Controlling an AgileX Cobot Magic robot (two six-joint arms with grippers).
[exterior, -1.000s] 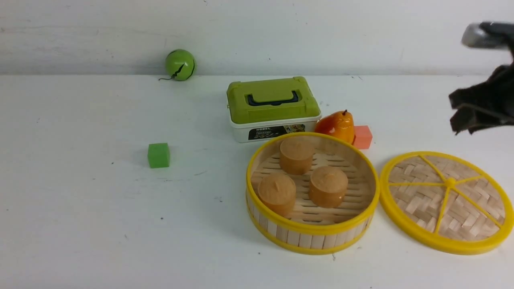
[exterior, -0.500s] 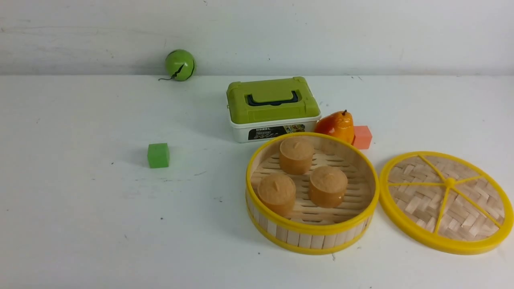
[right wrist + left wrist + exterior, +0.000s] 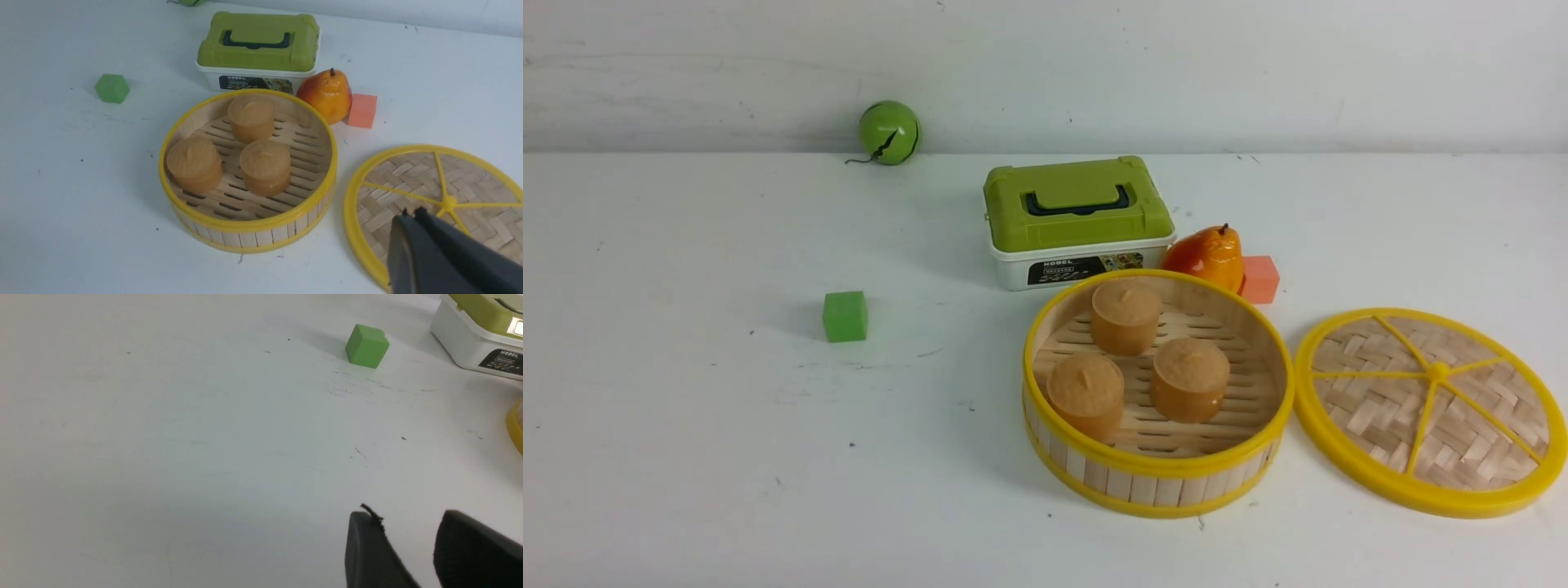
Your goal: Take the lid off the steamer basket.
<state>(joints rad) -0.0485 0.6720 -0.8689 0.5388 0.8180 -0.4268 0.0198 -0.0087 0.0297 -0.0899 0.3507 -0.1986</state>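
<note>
In the wrist views, the left gripper's (image 3: 407,515) fingers stood apart, and the right gripper's (image 3: 413,213) were together, gripping nothing. The lid (image 3: 1474,429) lay flat just right of the steamer basket (image 3: 1160,465), which stood open with three buns (image 3: 1190,381) inside. Left of the basket sat a green block (image 3: 845,317); behind it, a pear (image 3: 1205,257), a pink block (image 3: 1259,280), a green-topped box (image 3: 1078,216) and, farthest, a green ball (image 3: 889,132).

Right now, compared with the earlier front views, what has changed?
The right gripper, seen at the front view's right edge a second ago, has withdrawn out of that view. The bamboo lid, the steamer basket and its three buns stayed put.
</note>
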